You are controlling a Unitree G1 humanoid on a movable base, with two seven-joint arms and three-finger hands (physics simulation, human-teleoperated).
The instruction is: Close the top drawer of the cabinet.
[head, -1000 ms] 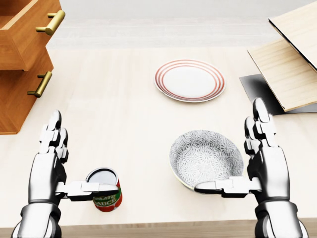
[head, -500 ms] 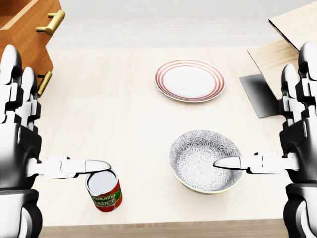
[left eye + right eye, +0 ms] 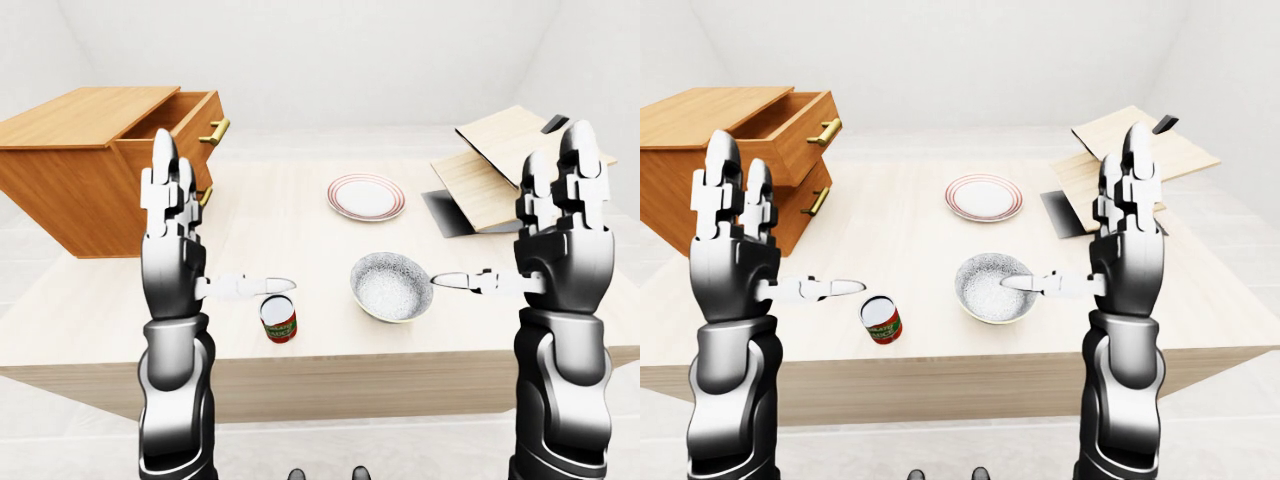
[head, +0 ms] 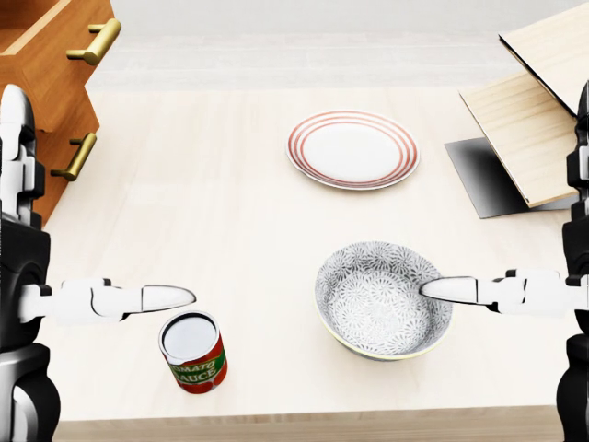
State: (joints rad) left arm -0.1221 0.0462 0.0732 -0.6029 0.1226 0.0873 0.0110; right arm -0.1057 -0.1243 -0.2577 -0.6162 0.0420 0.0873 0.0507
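Both open hands, left hand and right hand, have risen, probably before reaching; the drawer is not yet closed.

bright, even simulator light; sharp renders, soft faint shadows

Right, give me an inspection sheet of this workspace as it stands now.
Surface: light wooden table.
Job's things: wooden cabinet at the table's left; top drawer pulled out, brass handle showing; lower drawer shut.
Clutter: red-striped plate, patterned bowl, tomato sauce can upright, tilted wooden boards at right.
Grippers: left hand and right hand raised above the table, fingers open, holding nothing, neither touching the cabinet.
Cables: nothing seen.
Surroundings: plain white walls and floor.
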